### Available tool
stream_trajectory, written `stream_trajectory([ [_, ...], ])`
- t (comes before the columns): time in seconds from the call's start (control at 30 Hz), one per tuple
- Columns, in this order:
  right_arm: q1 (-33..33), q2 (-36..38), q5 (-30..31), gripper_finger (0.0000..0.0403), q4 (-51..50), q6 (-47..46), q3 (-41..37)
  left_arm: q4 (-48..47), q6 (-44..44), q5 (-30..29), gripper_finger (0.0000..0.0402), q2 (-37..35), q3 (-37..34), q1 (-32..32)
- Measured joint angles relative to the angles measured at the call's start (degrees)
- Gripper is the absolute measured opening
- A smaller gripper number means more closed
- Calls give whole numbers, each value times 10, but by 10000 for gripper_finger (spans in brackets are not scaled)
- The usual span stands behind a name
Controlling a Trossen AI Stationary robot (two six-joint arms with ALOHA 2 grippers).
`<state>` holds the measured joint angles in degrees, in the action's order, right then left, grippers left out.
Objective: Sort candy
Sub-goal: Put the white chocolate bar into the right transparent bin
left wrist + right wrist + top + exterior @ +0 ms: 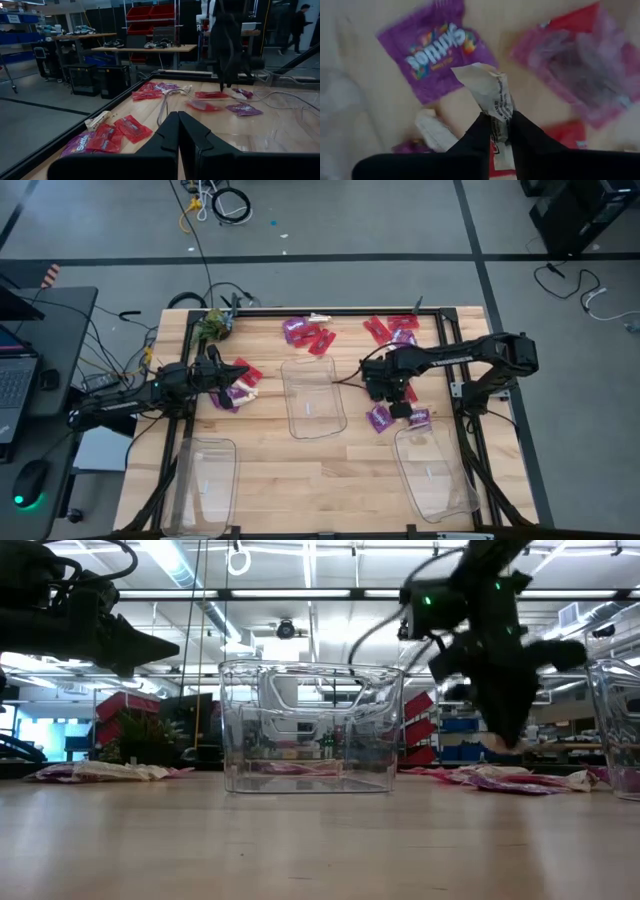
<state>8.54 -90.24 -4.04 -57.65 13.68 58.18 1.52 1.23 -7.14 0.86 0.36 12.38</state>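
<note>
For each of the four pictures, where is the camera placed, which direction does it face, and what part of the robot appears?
High: above, facing straight down on the table; both arms show.
Low: at tabletop height, facing level across; middle clear bin ahead, arms enter from above.
Left wrist: looks past the shut left gripper over scattered candy.
Right wrist: looks down on the right gripper, jaws pinching a whitish candy wrapper.
Shared: high and right wrist views both show purple Skittles packets.
</note>
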Motion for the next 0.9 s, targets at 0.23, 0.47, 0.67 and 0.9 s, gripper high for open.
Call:
stream_trajectory([
  [0.23,-37,3,2,51,-140,-109,158,1,0,0,6,0,0,0],
  [0.47,-155,3,-33,51,-238,-231,202,1,0,0,6,0,0,0],
  [0.67,-255,3,-57,51,-233,-343,168,1,1,0,6,0,0,0],
  [0.9,-321,3,-70,52,-154,-438,98,2,2,0,6,0,0,0],
])
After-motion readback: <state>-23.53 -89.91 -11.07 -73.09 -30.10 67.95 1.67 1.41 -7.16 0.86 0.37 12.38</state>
